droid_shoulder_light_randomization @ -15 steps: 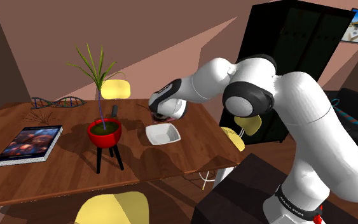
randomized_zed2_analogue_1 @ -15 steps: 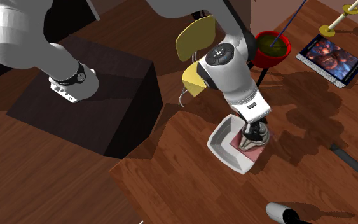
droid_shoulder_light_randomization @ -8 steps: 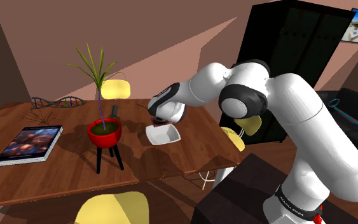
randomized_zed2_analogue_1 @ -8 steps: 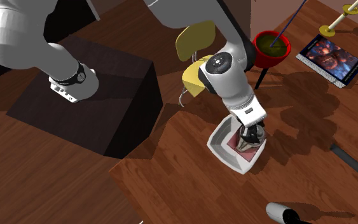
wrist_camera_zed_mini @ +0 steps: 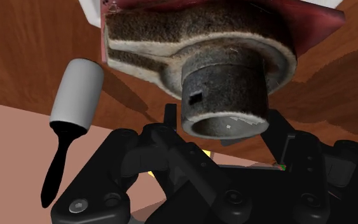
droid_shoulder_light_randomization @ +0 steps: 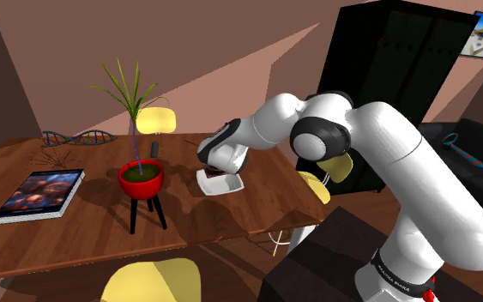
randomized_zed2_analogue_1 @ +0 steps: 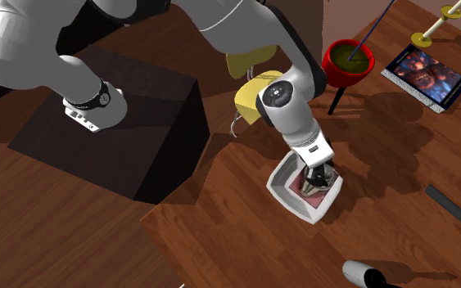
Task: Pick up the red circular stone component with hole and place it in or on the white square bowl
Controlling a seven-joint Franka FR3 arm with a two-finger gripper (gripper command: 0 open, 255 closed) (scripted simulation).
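Claw [randomized_zed2_analogue_1: 315,182] clasps the holed stone component [wrist_camera_zed_mini: 225,83] over the white bowl [randomized_zed2_analogue_1: 279,185]; released off-centre, it may catch the rim

white arm [droid_shoulder_light_randomization: 394,163] extended forward, wrist bent down, hand [randomized_zed2_analogue_1: 315,185] clasping component [wrist_camera_zed_mini: 228,83]

In the shoulder view the arm [droid_shoulder_light_randomization: 377,146] covers the back of the bowl [droid_shoulder_light_randomization: 233,185]. In the wrist view the stone part [wrist_camera_zed_mini: 228,76] hides the tips of the gripper [wrist_camera_zed_mini: 223,124] clasping it, and the bowl runs off the edge. The second exterior view's bottom edge cuts the lint roller [randomized_zed2_analogue_1: 363,274].
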